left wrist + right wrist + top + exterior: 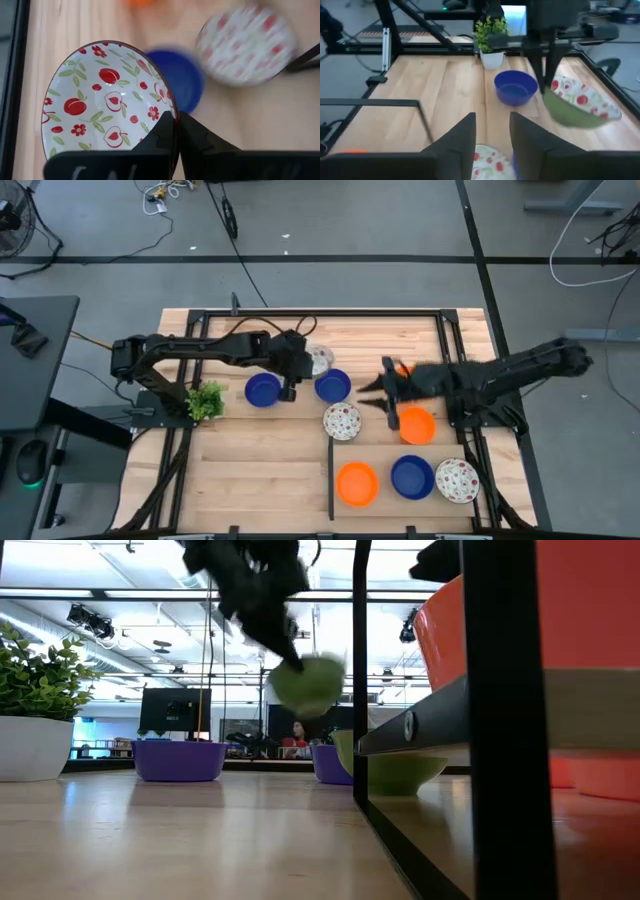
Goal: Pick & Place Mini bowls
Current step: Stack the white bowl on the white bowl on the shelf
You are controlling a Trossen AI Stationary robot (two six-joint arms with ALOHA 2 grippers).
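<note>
My left gripper (176, 117) is shut on a white mini bowl with red fruit and green leaves (100, 100), which shows green underneath in the low view (310, 683) and hangs above the table's far middle (319, 360). Two blue bowls (262, 390) (333, 385) rest on the table beside it. Another patterned bowl (342, 421) and an orange one (417, 424) sit nearer. A second orange bowl (403, 367) is half hidden by my right arm. My right gripper (373, 395) (492, 135) is open above the patterned bowl (490, 160), touching nothing. My left gripper pinches the patterned bowl's rim (167, 107), one finger inside the bowl and one outside. The fingers (547, 65) come from above, pointing down. The bowl is lifted clear of the table and tilted, hanging below the fingers with its inside turned sideways.
A black-framed area at the table's near right holds an orange bowl (357, 483), a blue one (412, 477) and a patterned one (457, 480). Its black bar (505, 720) stands close in the low view. A small potted plant (205, 402) stands at the left.
</note>
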